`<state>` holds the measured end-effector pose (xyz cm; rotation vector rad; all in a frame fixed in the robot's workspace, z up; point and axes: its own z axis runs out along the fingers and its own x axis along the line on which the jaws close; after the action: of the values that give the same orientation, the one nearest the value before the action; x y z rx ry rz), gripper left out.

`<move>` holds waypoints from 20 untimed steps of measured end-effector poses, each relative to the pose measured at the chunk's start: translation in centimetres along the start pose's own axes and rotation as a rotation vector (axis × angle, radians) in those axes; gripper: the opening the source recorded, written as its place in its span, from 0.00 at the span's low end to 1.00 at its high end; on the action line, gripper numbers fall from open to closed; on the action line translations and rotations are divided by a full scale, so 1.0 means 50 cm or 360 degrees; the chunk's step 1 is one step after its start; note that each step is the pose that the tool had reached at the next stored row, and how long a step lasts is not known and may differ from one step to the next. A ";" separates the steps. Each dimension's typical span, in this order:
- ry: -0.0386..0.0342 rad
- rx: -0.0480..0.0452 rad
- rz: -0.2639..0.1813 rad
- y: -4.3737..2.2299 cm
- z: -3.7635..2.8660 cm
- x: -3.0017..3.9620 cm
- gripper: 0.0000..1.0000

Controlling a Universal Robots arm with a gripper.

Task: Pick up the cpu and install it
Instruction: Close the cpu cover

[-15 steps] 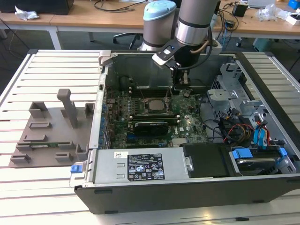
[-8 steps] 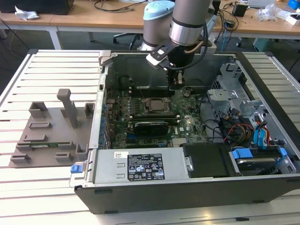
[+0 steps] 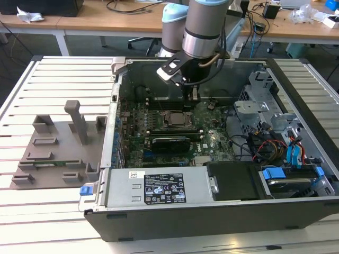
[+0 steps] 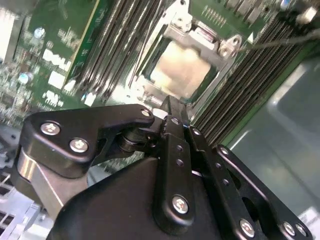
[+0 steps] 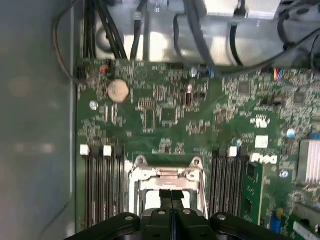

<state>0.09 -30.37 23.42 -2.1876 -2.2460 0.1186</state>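
Memory slots (image 5: 102,185) crowd the socket (image 5: 167,172) beneath the hand (image 5: 172,196)

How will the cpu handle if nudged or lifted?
Probably stiff: the cpu looks like a flat, metal-topped plate. Likely slippery, given its smooth pale top. Nudged, it should hardly slide, since the socket frame rims it.

cpu (image 4: 180,72): small, thin, square chip with a plain pale silver-white metal top that shows a soft glare. It lies flat, top face up, inside the metal frame of the socket (image 4: 226,47) on the green motherboard (image 4: 55,55), with its edges square to the frame. Banks of memory slots (image 4: 115,45) run along both sides. In the exterior view it is a light grey square at mid-board inside the open computer case (image 3: 212,222). In the second wrist view its near edge is hidden behind the hand (image 4: 168,106).
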 end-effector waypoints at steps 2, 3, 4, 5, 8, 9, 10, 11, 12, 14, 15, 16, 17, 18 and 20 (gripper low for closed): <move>0.0000 0.0000 0.0000 -0.014 0.009 0.001 0.11; 0.0000 0.0000 0.0000 -0.025 0.016 0.001 0.11; 0.0000 0.0000 0.0000 -0.031 0.020 0.002 0.11; 0.0000 0.0000 0.0000 -0.035 0.024 0.002 0.11; 0.0000 0.0000 0.0000 -0.059 0.035 0.003 0.11; 0.0000 0.0000 0.0000 -0.061 0.037 0.003 0.11; 0.0000 0.0000 0.0000 -0.063 0.041 0.004 0.11; 0.0000 0.0000 0.0000 -0.064 0.043 0.004 0.11; 0.0000 0.0000 0.0000 -0.064 0.045 0.004 0.11; 0.0000 0.0000 0.0000 -0.066 0.048 0.004 0.11; 0.0000 0.0000 0.0000 -0.067 0.050 0.004 0.11; 0.0000 0.0000 0.0000 -0.068 0.052 0.004 0.11; 0.0000 0.0000 0.0000 -0.069 0.054 0.004 0.11; 0.0000 0.0000 0.0000 -0.070 0.055 0.004 0.11; 0.0000 0.0000 0.0000 -0.072 0.057 0.004 0.11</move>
<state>-3.67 -30.39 20.76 -2.1878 -2.2459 0.1191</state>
